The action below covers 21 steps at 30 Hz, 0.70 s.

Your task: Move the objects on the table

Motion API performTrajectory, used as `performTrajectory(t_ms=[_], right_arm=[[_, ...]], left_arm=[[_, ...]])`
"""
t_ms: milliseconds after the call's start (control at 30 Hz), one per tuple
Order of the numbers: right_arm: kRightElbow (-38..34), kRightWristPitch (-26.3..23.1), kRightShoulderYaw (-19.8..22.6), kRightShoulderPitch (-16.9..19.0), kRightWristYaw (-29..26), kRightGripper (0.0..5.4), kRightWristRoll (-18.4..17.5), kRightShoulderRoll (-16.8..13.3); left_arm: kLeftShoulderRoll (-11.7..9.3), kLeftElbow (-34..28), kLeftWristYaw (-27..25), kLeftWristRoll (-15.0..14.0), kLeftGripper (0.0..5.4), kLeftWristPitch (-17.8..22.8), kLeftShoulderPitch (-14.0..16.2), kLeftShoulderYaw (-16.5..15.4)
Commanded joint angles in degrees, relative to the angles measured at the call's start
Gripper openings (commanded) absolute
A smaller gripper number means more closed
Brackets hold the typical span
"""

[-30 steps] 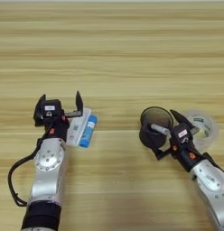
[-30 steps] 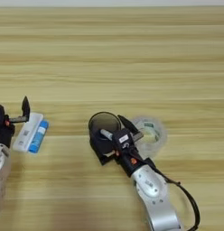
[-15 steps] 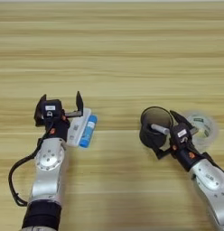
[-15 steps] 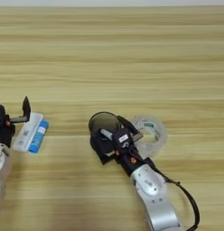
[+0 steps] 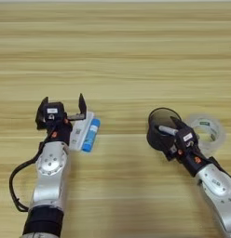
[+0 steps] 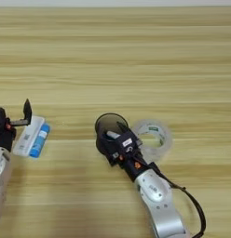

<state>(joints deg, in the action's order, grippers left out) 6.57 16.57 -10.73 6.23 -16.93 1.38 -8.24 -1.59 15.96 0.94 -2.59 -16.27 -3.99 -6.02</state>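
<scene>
The right gripper is closing on the black mesh cup's rim beside the tape roll; lifting could knock it. The left gripper is gaping over the white stick

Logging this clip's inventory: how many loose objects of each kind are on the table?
Blue tube with white label: 1
Flat white stick-like device: 1
Black mesh cup: 1
Clear tape roll: 1
Grey marker in the cup: 1
Total: 5
</scene>
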Motion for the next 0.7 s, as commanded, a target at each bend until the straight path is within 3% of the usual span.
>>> performTrajectory(t_ms=[33,567,700], right_arm=[[-0.19,-0.04,0.10,0.00,-0.39,2.64,-0.17,-0.20],[-1.23,-0.30,0.31,0.44,-1.23,0.81,-1.69,0.06],[-1.50,-0.17,0.38,0.64,-1.22,0.74,-1.74,0.04]], left_arm=[[0.00,0.36,0.35,0.70,5.40,-0.31,-0.40,0.26],[-0.02,0.57,0.47,0.78,5.40,-0.24,-0.52,0.36],[0.03,0.43,0.48,0.81,5.40,-0.24,-0.37,0.43]])
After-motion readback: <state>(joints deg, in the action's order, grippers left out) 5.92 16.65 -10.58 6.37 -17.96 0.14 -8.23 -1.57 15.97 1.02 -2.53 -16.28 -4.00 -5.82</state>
